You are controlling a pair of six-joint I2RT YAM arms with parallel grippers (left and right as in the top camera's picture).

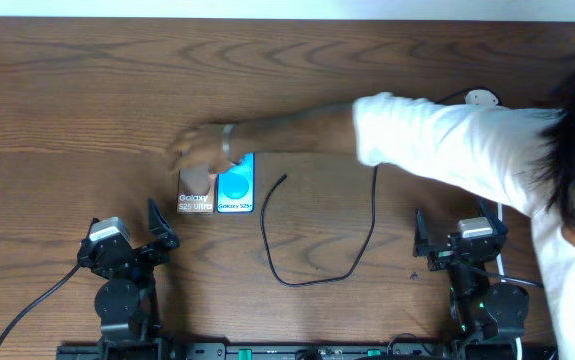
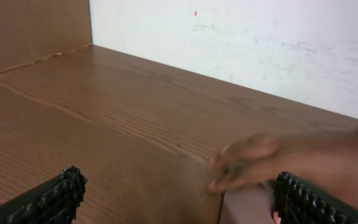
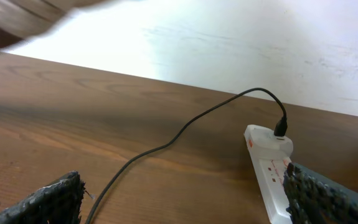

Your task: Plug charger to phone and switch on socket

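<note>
Hardly begun: the charger [image 3: 166, 144] sits in the socket [image 3: 267, 163], its tip loose near the phone [image 1: 235, 186]; left hand [image 2: 179, 208] and right hand [image 3: 188, 205] gape empty.

Brown wooden surface [image 1: 67, 90]: pronounced straight grain, smooth, low satin sheen. Slim black-edged phone with bright blue screen [image 1: 235, 190]: glossy, glass-like face. Neighbouring phone with grey-brown screen [image 1: 195, 203]: smooth face where it shows. Long thin black charger cable [image 1: 374, 215]: matt, rubbery-looking sheath. Elongated white plastic power strip [image 3: 267, 171]: smooth moulded casing, faintly glossy, red printed markings. Finger pads [image 2: 57, 196] of the left hand [image 2: 179, 193]: black, matt, densely ribbed; right hand [image 3: 185, 202] likewise. White long sleeve [image 1: 447, 135] of a person's shirt: soft matt cloth. Wrist band [image 1: 228, 140]: silvery, metallic-looking. White back wall [image 2: 259, 43]: matt, lightly scuffed.
</note>
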